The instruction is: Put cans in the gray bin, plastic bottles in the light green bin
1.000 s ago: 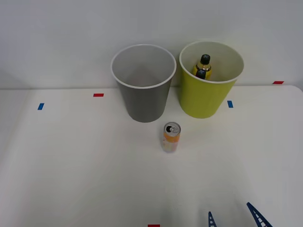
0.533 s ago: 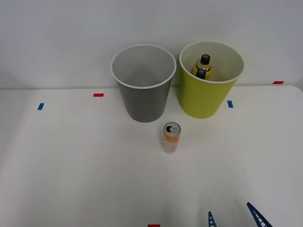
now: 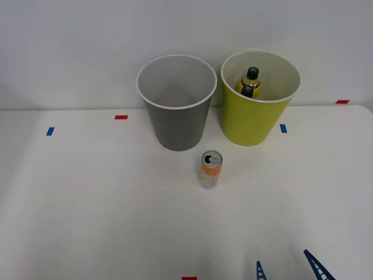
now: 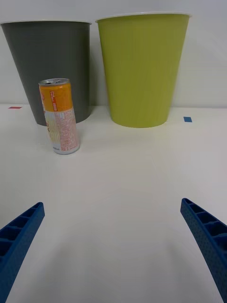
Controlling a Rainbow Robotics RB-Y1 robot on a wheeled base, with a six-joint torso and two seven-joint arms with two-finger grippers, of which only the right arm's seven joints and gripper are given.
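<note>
Both plastic bottles sit in light green bin; orange-and-white can stands mid-frame, undelivered; gray bin empty; right gripper fingers wide, holding nothing

1. Can: metal, printed body, shiny silver top.
2. Gray bin, beside the can: smooth, matt plastic.
3. Green bin: smooth, matt plastic.
4. Bottles: glossy black caps.
5. Fingers: blue, ribbed plastic.
6. Table: smooth, matt white.

cans: 1 | bottles: seemingly 2 | bins: 2
</note>
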